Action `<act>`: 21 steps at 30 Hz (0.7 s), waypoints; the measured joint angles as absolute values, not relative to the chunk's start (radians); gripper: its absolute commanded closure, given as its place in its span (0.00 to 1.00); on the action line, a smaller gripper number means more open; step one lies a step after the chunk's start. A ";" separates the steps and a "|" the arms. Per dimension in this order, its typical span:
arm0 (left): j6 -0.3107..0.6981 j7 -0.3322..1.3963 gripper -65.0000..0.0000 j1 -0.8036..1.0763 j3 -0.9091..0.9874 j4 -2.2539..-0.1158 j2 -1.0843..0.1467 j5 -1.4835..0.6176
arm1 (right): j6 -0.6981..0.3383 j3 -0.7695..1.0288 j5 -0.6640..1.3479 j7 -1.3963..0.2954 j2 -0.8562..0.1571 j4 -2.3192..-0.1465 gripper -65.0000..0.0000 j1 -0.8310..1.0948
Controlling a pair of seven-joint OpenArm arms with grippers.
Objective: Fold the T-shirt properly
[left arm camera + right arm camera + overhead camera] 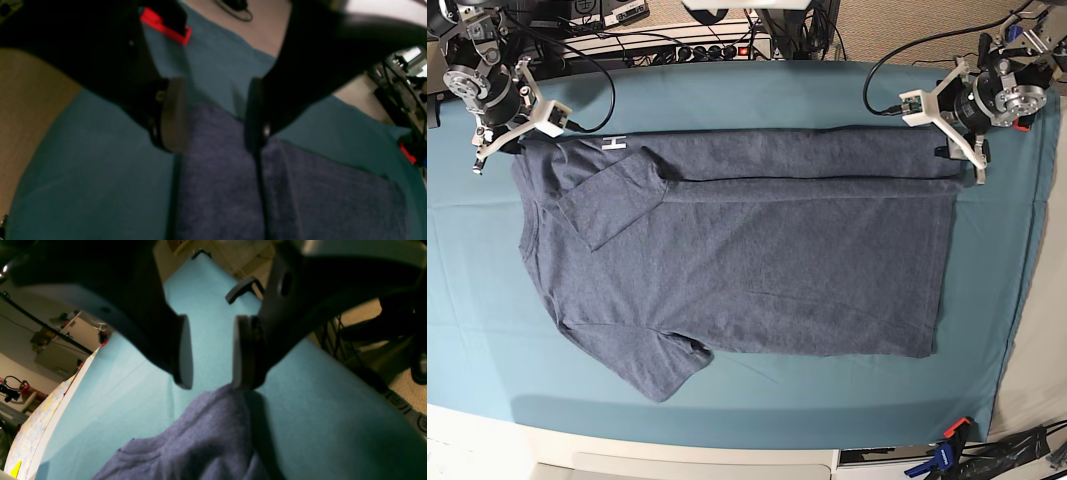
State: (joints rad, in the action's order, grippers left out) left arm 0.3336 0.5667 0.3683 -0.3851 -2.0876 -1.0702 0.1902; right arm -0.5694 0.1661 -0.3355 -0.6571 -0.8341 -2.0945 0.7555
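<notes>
T-shirt (757, 270) lies flat across mid frame on the teal table cloth (727, 95), plain side up, its top long edge folded down in a strip w/ white lettering showing at upper left; looks like the first lengthwise fold is just laid. Left gripper (962, 150), upper right, is spread apart w/ nothing in it, over the hem corner; right gripper (499, 145), upper left, also parted and empty by the shoulder corner. Next prob. calls for both to clear the cloth, then regrip the lower long edge for the second fold.
</notes>
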 measured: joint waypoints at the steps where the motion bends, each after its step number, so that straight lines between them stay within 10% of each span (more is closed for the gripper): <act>1: 0.333 0.567 0.54 0.374 -0.385 -2.088 -1.068 0.193 | -0.570 0.166 -0.336 -0.657 -0.834 -2.094 0.67 0.756; 7: 0.331 0.564 0.48 0.425 -0.385 -2.088 -1.039 0.227 | -0.566 0.167 -0.333 -0.639 -0.825 -2.066 0.46 0.754; 21: 0.304 0.556 0.48 0.436 -0.385 -2.088 -1.025 0.251 | -0.495 0.166 -0.392 -0.492 -0.822 -1.951 0.46 0.700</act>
